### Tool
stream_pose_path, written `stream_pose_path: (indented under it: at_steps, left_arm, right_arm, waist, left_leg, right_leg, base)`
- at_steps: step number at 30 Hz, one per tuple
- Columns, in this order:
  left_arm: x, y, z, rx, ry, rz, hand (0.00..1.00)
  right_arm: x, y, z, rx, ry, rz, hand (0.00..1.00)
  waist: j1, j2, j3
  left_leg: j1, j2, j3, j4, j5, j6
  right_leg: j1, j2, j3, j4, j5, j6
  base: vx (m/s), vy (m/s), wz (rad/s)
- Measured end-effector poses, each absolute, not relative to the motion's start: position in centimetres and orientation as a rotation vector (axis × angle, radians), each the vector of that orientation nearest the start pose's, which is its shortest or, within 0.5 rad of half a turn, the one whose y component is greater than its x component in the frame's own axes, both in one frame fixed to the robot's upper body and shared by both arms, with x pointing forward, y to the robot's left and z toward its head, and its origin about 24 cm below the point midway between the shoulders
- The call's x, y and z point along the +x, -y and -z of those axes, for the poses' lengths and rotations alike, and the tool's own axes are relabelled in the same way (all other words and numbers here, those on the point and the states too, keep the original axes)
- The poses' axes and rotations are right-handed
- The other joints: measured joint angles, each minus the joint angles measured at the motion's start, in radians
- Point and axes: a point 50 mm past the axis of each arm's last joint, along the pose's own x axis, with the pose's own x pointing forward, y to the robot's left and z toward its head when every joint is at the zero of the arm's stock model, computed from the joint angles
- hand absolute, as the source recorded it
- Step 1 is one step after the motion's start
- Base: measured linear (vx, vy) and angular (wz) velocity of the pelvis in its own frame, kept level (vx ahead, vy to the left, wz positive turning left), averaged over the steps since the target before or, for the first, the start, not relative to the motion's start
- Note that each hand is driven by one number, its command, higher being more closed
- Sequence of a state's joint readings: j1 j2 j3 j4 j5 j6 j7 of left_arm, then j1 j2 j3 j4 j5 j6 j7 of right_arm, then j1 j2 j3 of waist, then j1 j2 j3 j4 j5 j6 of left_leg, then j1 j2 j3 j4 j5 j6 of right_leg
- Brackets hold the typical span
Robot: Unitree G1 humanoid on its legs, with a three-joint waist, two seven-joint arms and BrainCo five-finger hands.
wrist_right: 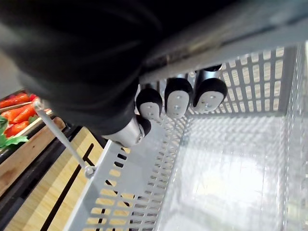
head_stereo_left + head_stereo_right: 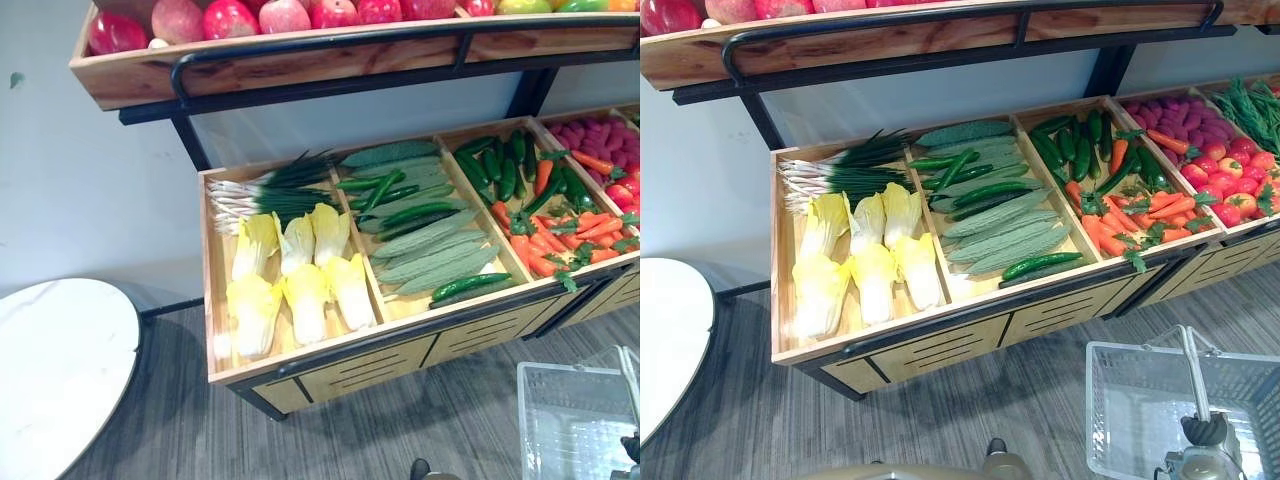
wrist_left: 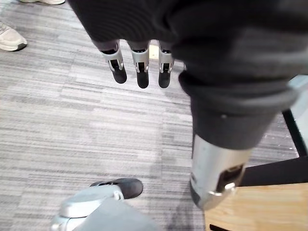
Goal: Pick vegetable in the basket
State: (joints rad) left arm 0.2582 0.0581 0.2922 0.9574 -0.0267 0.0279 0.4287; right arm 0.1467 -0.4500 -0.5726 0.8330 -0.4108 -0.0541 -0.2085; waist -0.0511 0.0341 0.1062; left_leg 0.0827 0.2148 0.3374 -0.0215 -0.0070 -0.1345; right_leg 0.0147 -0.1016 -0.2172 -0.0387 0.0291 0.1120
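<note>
A wooden display stand [image 2: 330, 350] holds vegetables in compartments: yellow-white cabbages [image 2: 300, 285] and green scallions [image 2: 270, 190], cucumbers and pale bitter gourds [image 2: 430, 245], dark green peppers [image 2: 500, 165] with orange carrots [image 2: 560, 240]. A pale see-through plastic basket [image 2: 1140, 400] hangs empty at the lower right, in front of the stand. My right hand [image 1: 177, 98] is shut on the basket's handle [image 1: 226, 41], its fingers curled over the bar. My left hand [image 3: 142, 67] hangs over the grey floor, fingers straight and holding nothing, away from the stand.
An upper shelf [image 2: 260, 60] of red fruit overhangs the back of the stand. A white round table [image 2: 55, 370] stands at the left. Red and purple produce [image 2: 1220, 165] fills the far right bin. A person's shoe [image 3: 10, 38] rests on the floor.
</note>
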Motion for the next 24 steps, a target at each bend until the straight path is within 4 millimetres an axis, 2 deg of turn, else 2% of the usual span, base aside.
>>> stream_pose_path:
  at_steps: [1, 5, 7, 11, 13, 16, 24]
  left_arm:
    - [2.7, -23.8, 15.5, 0.160, -1.206, -0.779, 0.00]
    - [7.2, -26.9, 12.6, 0.224, -0.917, -0.919, 0.00]
    - [10.4, -28.6, 9.6, 0.279, -0.689, -0.984, 0.00]
    - [14.0, -28.9, 5.4, 0.316, -0.393, -1.013, 0.00]
    - [15.1, -28.9, 3.7, 0.330, -0.276, -1.007, 0.00]
    - [15.9, -28.7, 2.1, 0.316, -0.155, -1.019, 0.00]
    - [17.0, -27.7, 1.3, 0.295, -0.073, -0.973, 0.00]
  right_arm:
    - [9.0, 39.8, 5.5, -0.688, -0.847, 0.744, 1.00]
    - [7.6, 40.0, 5.9, -0.637, -0.896, 0.800, 1.00]
    - [6.8, 39.3, 6.7, -0.609, -0.935, 0.785, 1.00]
    - [6.1, 38.0, 7.9, -0.555, -0.965, 0.776, 1.00]
    - [6.2, 37.4, 8.4, -0.516, -0.959, 0.779, 1.00]
    - [6.1, 36.4, 9.0, -0.490, -0.962, 0.781, 1.00]
    - [5.8, 35.0, 9.9, -0.474, -0.969, 0.780, 1.00]
  waist:
    - [0.001, 0.003, 0.001]
    - [-0.005, 0.026, -0.001]
    - [-0.005, 0.028, -0.002]
    - [-0.012, 0.027, -0.001]
    - [-0.023, 0.026, -0.001]
    - [-0.025, 0.026, -0.001]
    - [-0.025, 0.016, -0.003]
  left_leg:
    - [0.003, -0.005, 0.007, -0.002, -0.002, 0.000]
    - [0.009, -0.022, 0.013, -0.010, -0.004, 0.001]
    - [0.010, -0.025, 0.011, -0.010, -0.007, -0.002]
    - [0.012, -0.026, 0.008, -0.012, -0.010, -0.001]
    - [0.012, -0.027, 0.007, -0.012, -0.011, 0.000]
    - [0.013, -0.027, 0.008, -0.012, -0.012, 0.000]
    - [0.032, -0.019, 0.038, -0.012, -0.020, -0.004]
  right_leg:
    - [0.006, -0.003, 0.005, -0.011, 0.009, 0.000]
    - [0.010, -0.016, 0.010, -0.021, 0.027, 0.010]
    - [0.010, -0.013, 0.009, -0.021, 0.027, 0.010]
    - [0.010, -0.013, 0.008, -0.018, 0.027, 0.010]
    - [0.011, -0.014, 0.007, -0.018, 0.027, 0.009]
    - [0.011, -0.014, 0.007, -0.018, 0.026, 0.008]
    - [0.009, -0.003, 0.036, -0.017, 0.025, 0.006]
  base:
    - [0.04, 0.049, -0.19]
    - [0.04, 0.030, -0.04]
    - [0.04, 0.008, -0.01]
    - [0.03, -0.001, 0.00]
    - [0.00, 0.000, 0.00]
    - [0.00, 0.000, 0.00]
    - [0.00, -0.006, -0.10]
